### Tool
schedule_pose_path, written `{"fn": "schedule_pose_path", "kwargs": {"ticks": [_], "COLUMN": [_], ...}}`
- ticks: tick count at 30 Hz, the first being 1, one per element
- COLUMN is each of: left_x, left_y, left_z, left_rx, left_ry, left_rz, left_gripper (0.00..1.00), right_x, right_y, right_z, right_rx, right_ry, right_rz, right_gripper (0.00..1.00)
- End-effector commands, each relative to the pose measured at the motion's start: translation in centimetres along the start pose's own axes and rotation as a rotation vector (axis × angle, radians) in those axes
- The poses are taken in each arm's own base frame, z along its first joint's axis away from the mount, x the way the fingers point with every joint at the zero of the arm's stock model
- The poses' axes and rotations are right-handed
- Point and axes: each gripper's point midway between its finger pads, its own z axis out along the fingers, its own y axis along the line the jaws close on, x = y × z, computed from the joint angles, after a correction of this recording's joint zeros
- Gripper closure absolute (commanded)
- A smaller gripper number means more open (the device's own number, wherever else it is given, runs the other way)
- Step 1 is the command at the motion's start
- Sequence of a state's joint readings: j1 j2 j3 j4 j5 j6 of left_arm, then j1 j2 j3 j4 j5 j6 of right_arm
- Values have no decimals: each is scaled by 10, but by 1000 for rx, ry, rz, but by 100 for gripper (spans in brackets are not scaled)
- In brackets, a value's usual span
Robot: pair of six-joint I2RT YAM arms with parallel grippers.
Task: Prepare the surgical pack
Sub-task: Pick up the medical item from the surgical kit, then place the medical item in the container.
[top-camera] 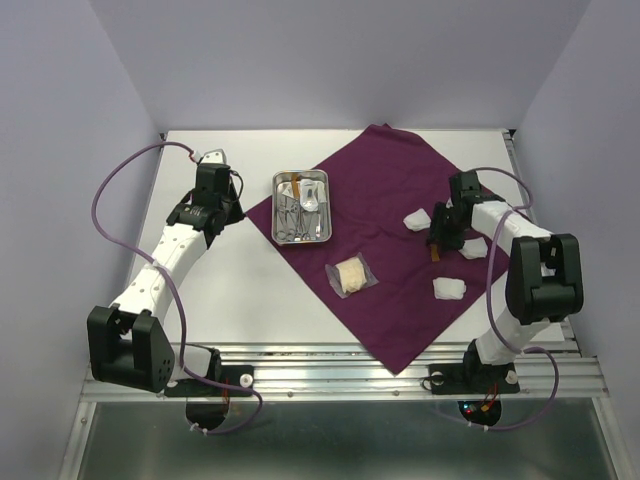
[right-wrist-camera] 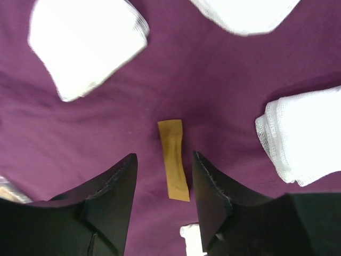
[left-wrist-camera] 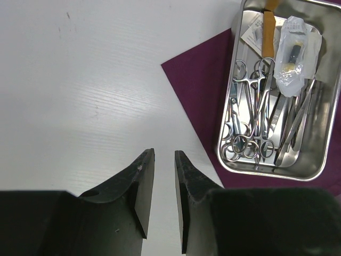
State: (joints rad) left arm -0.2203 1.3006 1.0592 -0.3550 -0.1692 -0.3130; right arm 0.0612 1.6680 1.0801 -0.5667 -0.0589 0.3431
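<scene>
Hovering R tool (right-wrist-camera: 164, 156) open over tan strip (right-wrist-camera: 173, 160).

**Left gripper** (left-wrist-camera: 164, 153)
- Jaws slightly parted, nothing between them.
- Ahead and to its left: bare white table (left-wrist-camera: 80, 80), open passage.
- Ahead to its right: corner of the purple cloth (left-wrist-camera: 194, 90), lying flat, no bar.
- Further right: steel tray (left-wrist-camera: 318, 173) with a raised rim, filled with scissors and forceps (left-wrist-camera: 256, 112) and a clear packet (left-wrist-camera: 295, 53).

**Right gripper** (right-wrist-camera: 164, 156)
- Jaws apart, with a tan strip (right-wrist-camera: 173, 160) lying flat on the cloth between them.
- Ahead left: gauze pad (right-wrist-camera: 88, 45).
- Ahead right: second pad (right-wrist-camera: 245, 10).
- Near its right finger: third pad (right-wrist-camera: 301, 136).
- Straight ahead: a lane of bare cloth between the pads.
</scene>
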Motion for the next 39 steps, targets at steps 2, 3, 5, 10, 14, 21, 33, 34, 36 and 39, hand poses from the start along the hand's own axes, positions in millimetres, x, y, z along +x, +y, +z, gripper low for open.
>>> {"fn": "schedule_pose_path", "kwargs": {"ticks": [2, 3, 5, 10, 14, 21, 33, 34, 36, 39], "left_x": [-17, -16, -17, -16, -14, -14, -14, -15, -15, -18], "left_y": [-1, -1, -1, -1, -1, -1, -2, -2, -2, -1], "left_z": [-5, -4, -4, -4, -3, -3, -2, -4, -5, -7], "left_rx": [4, 3, 4, 4, 7, 4, 8, 11, 14, 6], "left_ry": [-54, -52, -54, -52, -48, -50, -51, -57, -61, -69], "left_rz": [-15, -15, -15, -16, -17, -16, -24, -31, -34, -32], "left_gripper": [67, 67, 67, 67, 67, 67, 67, 67, 67, 67], "right_x": [12, 13, 16, 15, 13, -8, -39, -29, -44, -52], "right_y": [2, 2, 0, 1, 7, 25, 176, 199, 231, 278], "right_z": [8, 8, 8, 3, -1, -25, -90, -85, -95, -92], "right_rx": [-4, -1, 2, -1, -31, -107, -465, -486, -528, -560], "right_ry": [31, 35, 40, 32, 31, -58, -250, -229, -280, -309], "right_rz": [-47, -47, -48, -53, -53, -31, -118, -149, -171, -218], "right_gripper": [51, 56, 64, 81, 90, 99, 99, 99, 99, 99]}}
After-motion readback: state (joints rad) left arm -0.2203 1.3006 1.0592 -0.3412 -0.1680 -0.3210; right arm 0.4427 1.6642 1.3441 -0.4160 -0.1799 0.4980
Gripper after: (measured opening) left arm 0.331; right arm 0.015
